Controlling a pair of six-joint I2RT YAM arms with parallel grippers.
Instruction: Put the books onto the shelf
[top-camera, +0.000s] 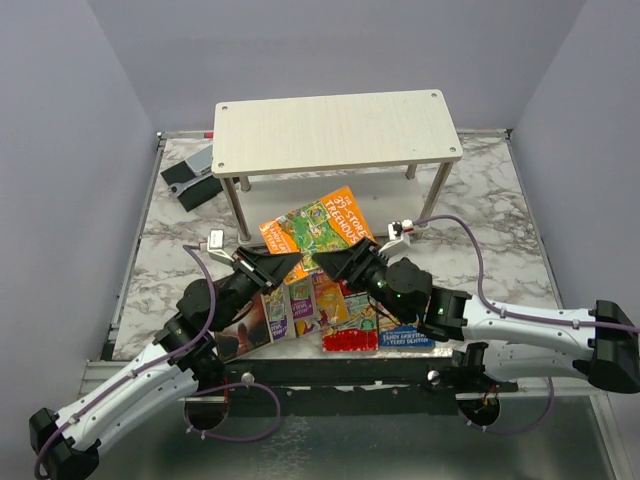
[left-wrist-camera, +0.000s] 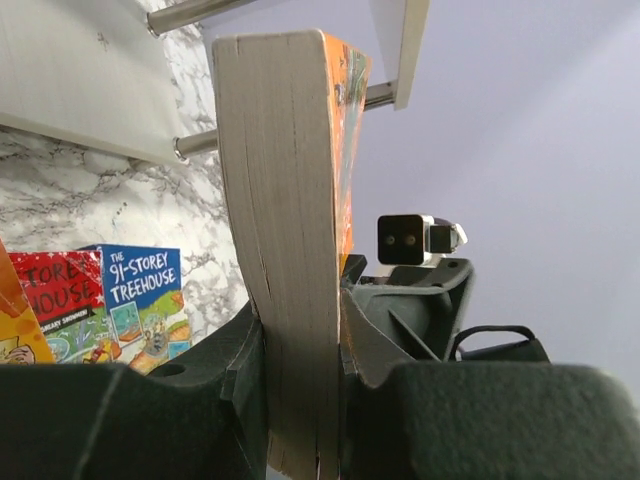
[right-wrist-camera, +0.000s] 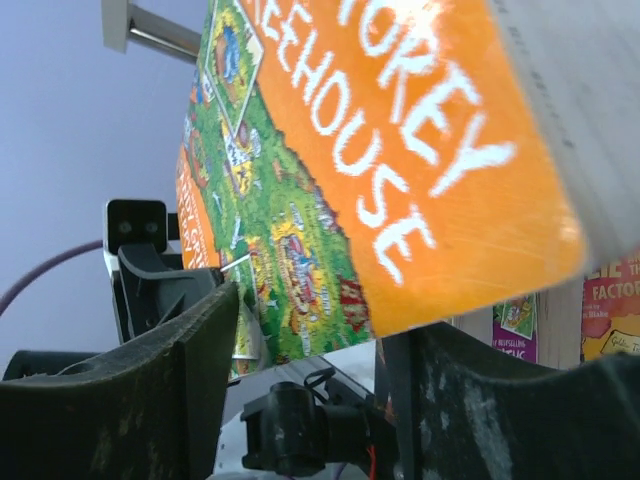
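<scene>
1. Top view: one orange book (top-camera: 312, 230) with a green cartoon cover and a "Storey Treehouse" title is raised and tilted between the two tools. The left tool (top-camera: 283, 266) is at its lower left corner, the right tool (top-camera: 332, 262) at its lower right.
2. Same view: one shelf (top-camera: 337, 132), pale wood top on silver legs, stands beyond both tool tips. Flat books (top-camera: 330, 315) lie below the tools on the marble counter (top-camera: 500, 220). At least five overlap, in purple, orange, red and blue. One grey-black device (top-camera: 192, 180) lies far left of the left tool.
3. Left wrist: the left tool is nearly closed, its fingers (left-wrist-camera: 245, 350) clamped on both faces of the orange book. The book stands upright with its grey page edge facing the camera. Three books lie left of the tool: one orange book, one red book (left-wrist-camera: 55, 300) and one blue "91-Storey Treehouse" (left-wrist-camera: 145, 300).
4. Right wrist: the right tool gapes wide, and the orange book's corner sits between its fingers (right-wrist-camera: 190, 370). Cannot tell if either touches it. One purple cover (right-wrist-camera: 520, 325) shows past the right finger.
</scene>
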